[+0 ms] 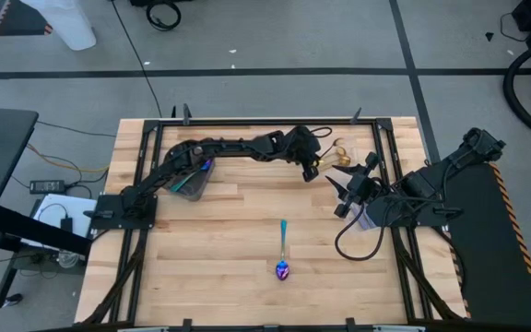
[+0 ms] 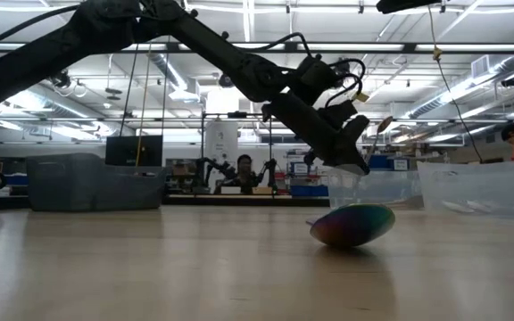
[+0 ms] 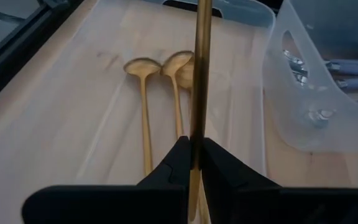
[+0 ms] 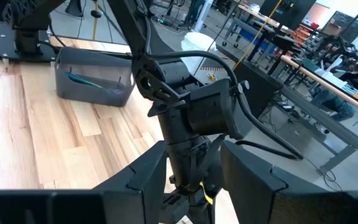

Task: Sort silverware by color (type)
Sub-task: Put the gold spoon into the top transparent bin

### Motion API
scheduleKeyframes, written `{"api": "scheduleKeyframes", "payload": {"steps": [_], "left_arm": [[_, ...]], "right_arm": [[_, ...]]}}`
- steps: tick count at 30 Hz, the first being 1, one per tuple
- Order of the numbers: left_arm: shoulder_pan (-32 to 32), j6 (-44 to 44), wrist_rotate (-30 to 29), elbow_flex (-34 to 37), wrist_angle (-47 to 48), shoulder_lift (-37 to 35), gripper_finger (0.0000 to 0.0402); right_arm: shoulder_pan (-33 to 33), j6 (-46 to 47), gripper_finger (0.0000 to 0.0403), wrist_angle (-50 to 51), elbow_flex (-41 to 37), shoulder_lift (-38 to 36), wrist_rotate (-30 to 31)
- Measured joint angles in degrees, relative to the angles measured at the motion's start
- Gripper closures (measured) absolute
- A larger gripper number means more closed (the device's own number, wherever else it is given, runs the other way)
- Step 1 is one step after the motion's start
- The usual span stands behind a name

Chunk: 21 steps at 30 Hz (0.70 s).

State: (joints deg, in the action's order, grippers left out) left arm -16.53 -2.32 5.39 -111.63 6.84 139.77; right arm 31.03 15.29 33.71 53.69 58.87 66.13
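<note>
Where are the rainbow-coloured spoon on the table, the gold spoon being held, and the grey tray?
Rainbow-coloured spoon (image 1: 283,268): high view, on its bowl.
Held gold spoon (image 3: 199,74): left wrist view, on its handle.
Grey tray (image 4: 92,86): right wrist view, on its side wall.

No legible text, label, brand, number or sign appears on any surface in the four views.

1. The gold spoon (image 3: 199,74) pinched in the left gripper (image 3: 191,163) — both its ends run off the left wrist view.
2. Beyond those fingers, a third gold spoon's bowl (image 3: 185,73) sits half hidden behind that handle.
3. Silver spoons (image 3: 347,67) — blurred through the clear container (image 3: 303,118).
</note>
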Motion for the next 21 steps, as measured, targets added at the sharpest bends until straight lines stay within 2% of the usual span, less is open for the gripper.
{"api": "scheduleKeyframes", "payload": {"steps": [7,21], "left_arm": [[0.69,-0.96,0.01,0.19,-2.92,0.28,0.0363],[0.74,-0.85,0.00,0.17,-1.62,0.26,0.0348]], "right_arm": [[0.00,0.00,0.0241,0.04,0.00,0.00,-0.06],[-0.01,0.01,0.0241,0.07,0.00,0.00,-0.31]]}}
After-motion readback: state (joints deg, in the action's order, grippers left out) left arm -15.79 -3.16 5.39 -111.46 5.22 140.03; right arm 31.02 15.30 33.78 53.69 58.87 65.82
